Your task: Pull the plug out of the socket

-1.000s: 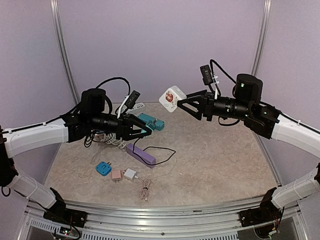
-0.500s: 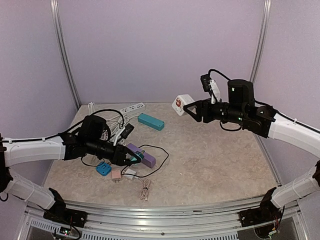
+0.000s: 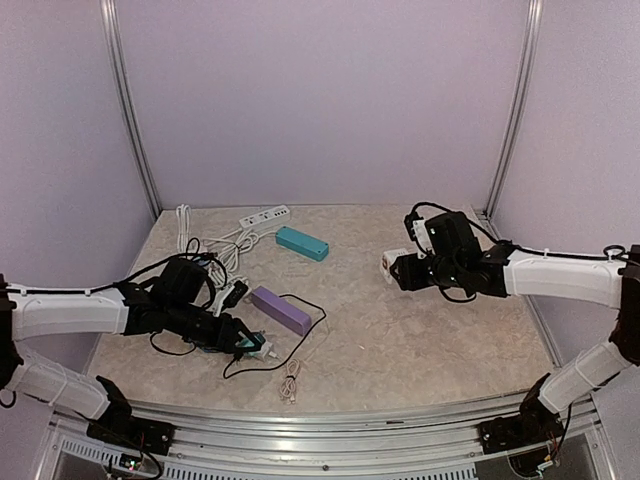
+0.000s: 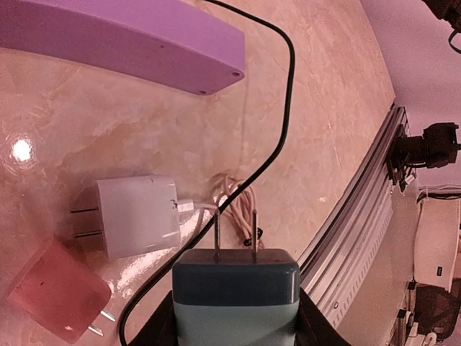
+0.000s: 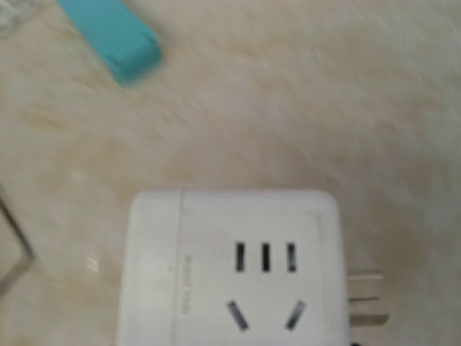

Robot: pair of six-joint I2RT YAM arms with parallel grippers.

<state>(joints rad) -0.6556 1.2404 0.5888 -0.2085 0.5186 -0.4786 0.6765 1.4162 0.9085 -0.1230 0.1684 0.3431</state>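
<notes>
Down low, left gripper point(image 3: 247, 346) clamps blue plug point(image 4: 235, 297), prongs point(image 4: 217, 238) bare; right gripper point(image 3: 397, 270) grips white socket cube point(image 5: 216, 223), the two well apart.

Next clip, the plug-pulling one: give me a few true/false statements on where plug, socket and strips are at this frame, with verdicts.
1. The left gripper holds a blue plug with its two prongs bare. True.
2. The white socket cube in the right gripper has a plug in its face. False: the slots are empty.
3. The purple power strip is held aloft. False: it lies on the table.
4. A white charger lies beside a pink charger. True.
</notes>
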